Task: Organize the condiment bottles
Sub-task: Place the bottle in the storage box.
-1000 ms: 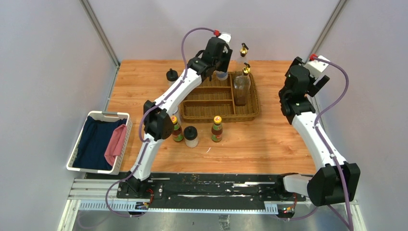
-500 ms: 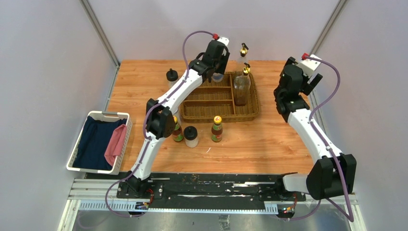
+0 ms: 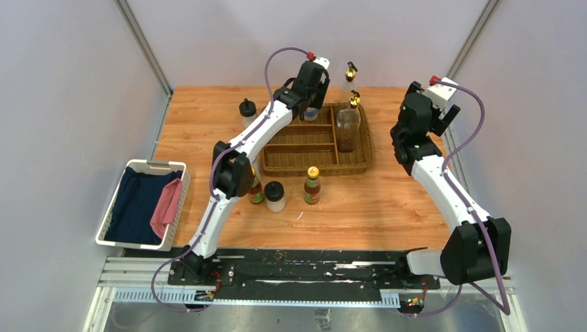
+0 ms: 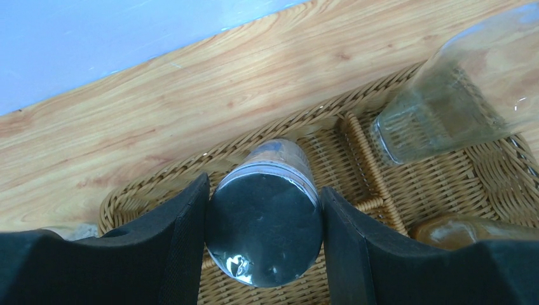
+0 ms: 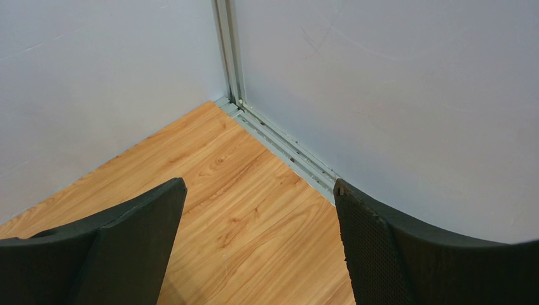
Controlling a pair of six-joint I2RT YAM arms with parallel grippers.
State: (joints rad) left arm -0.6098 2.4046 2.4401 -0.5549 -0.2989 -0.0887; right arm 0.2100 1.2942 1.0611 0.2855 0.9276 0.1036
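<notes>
My left gripper (image 3: 311,104) is shut on a black-lidded shaker (image 4: 264,232) over the back-left corner of the wicker tray (image 3: 315,168); both pads touch its lid in the left wrist view. One gold-spouted cruet (image 3: 348,124) stands in the tray's right part, also in the left wrist view (image 4: 445,108). The other cruet (image 3: 351,72) stands in the tray's back-right part. Two sauce bottles (image 3: 312,185) (image 3: 255,189) and a black-lidded jar (image 3: 275,196) stand in front of the tray. Another black-lidded jar (image 3: 247,108) is at the back left. My right gripper (image 3: 446,114) is open and empty, facing the back right corner (image 5: 257,187).
A white basket (image 3: 111,207) with blue and pink cloths sits off the table's left edge. Grey walls and metal posts close in the back and sides. The left arm's elbow (image 3: 230,174) hangs over the bottles at the front.
My left gripper has shifted slightly with the shaker in it. My right arm has swung a little to the left, still open.
</notes>
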